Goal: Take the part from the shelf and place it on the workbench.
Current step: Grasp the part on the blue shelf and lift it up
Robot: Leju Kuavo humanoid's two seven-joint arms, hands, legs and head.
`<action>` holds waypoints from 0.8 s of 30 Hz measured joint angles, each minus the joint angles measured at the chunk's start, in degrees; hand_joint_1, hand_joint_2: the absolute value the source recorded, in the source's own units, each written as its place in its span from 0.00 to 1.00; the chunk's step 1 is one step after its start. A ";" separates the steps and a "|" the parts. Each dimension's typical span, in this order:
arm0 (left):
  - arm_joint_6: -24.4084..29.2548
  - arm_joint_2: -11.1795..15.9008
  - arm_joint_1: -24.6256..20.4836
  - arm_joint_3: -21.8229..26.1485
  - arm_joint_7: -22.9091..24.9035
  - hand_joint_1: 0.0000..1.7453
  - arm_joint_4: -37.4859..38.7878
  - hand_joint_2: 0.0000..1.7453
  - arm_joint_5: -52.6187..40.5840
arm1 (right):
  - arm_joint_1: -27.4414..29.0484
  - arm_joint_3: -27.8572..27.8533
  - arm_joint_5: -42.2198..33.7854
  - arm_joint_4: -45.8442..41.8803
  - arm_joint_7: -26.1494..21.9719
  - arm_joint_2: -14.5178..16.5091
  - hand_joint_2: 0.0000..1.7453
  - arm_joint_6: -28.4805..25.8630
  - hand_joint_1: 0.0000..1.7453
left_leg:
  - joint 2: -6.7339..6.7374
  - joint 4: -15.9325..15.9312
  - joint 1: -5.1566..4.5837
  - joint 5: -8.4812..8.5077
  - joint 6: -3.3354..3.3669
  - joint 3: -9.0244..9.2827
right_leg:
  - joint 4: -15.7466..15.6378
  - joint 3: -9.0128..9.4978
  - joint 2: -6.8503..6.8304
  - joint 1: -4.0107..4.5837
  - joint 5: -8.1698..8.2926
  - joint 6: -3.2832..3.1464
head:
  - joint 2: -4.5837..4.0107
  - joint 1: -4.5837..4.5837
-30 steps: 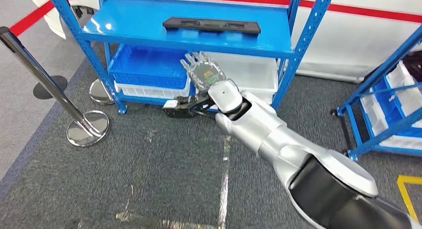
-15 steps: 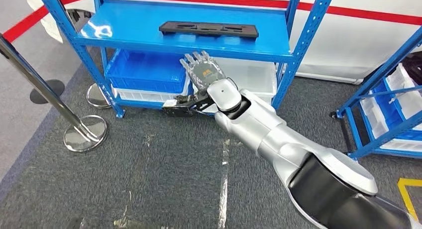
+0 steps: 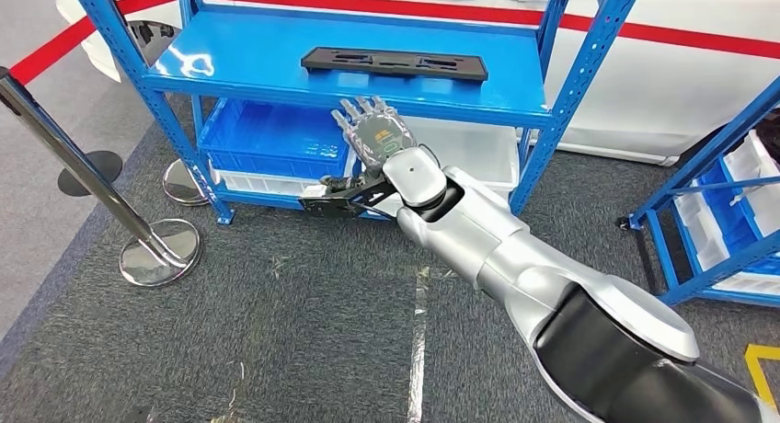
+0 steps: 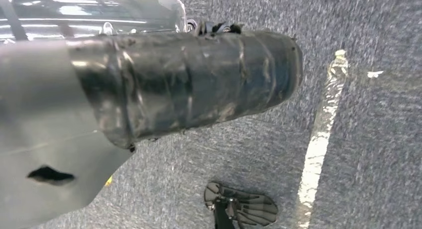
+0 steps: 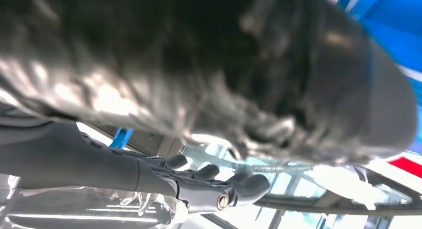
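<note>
Right hand (image 3: pixel 372 138) raised before the blue shelf (image 3: pixel 276 51), fingers spread, holding nothing.
Black part (image 3: pixel 395 63) lies flat on the top shelf.

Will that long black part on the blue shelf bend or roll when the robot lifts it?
The part looks like a flat moulded strip, so probably stiff and unlikely to roll. Long and thin, it may tip if gripped off-centre. The glossy shelf might let it slide when nudged.

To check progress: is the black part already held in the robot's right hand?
No. The black part lies on the blue shelf, apart from the open right hand below it.
</note>
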 joint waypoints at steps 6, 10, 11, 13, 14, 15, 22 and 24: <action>-0.03 0.01 -0.10 -0.14 -0.23 0.00 -0.01 0.00 0.17 | -0.35 -0.15 0.01 -0.26 -0.32 -0.01 0.00 0.27 0.00 | 0.36 4.62 0.03 -2.92 -1.48 -1.93 | -3.04 2.73 0.02 -0.65 -0.50 -0.93 | -0.01 -0.08; -0.47 0.04 0.16 -0.17 -0.33 0.00 0.00 0.00 0.26 | -0.14 -0.15 0.07 -0.29 -0.58 -0.01 0.00 0.77 0.00 | 0.36 14.03 0.14 -4.39 -2.25 -8.26 | -2.63 3.60 0.10 -0.51 -1.69 -1.29 | -0.01 -0.10; -0.57 0.07 0.23 -0.19 -0.36 0.00 0.00 0.00 0.27 | -0.08 -0.15 0.08 -0.31 -0.62 -0.01 0.00 0.82 0.00 | 0.38 11.52 0.23 -2.14 -2.40 -7.55 | -2.25 3.85 0.18 -0.57 -2.17 -1.13 | -0.01 -0.11; -0.68 0.10 0.18 -0.20 -0.42 0.00 0.00 0.00 0.29 | -0.10 -0.15 0.08 -0.37 -0.69 -0.02 0.00 0.85 0.00 | 0.46 4.52 0.32 1.76 -2.54 -4.68 | -1.34 4.17 0.25 -0.54 -3.29 -0.58 | -0.01 -0.18; -0.73 0.15 0.11 -0.20 -0.47 0.00 0.00 0.00 0.29 | -0.16 -0.15 0.07 -0.41 -0.70 -0.03 0.00 0.89 0.00 | 0.42 2.04 0.27 2.46 -2.34 -3.57 | -0.86 4.10 0.28 -0.41 -3.75 -0.29 | 0.00 -0.23; -0.79 0.16 0.07 -0.21 -0.50 0.00 0.01 0.00 0.31 | -0.21 -0.15 0.02 -0.44 -0.74 -0.03 0.00 0.97 0.00 | 0.38 1.10 0.20 2.28 -2.00 -3.15 | -0.57 3.94 0.29 -0.25 -4.02 -0.05 | 0.00 -0.28; -0.95 0.05 0.19 -0.23 -0.54 0.00 0.04 0.00 0.83 | -0.37 -0.17 -0.51 -0.45 -0.77 -0.62 0.00 2.18 0.00 | 0.19 0.43 0.45 1.10 0.38 -1.84 | 8.35 -0.56 0.17 -0.50 -8.12 1.61 | -0.01 -0.16; -0.84 0.05 0.21 -0.23 -0.35 0.00 0.11 0.00 0.93 | -0.28 -0.17 -0.56 -0.45 -0.52 -0.94 0.00 2.44 0.00 | 0.18 0.39 0.44 0.65 0.66 -1.23 | 14.68 -4.66 0.12 -0.74 -9.29 1.85 | -0.01 -0.17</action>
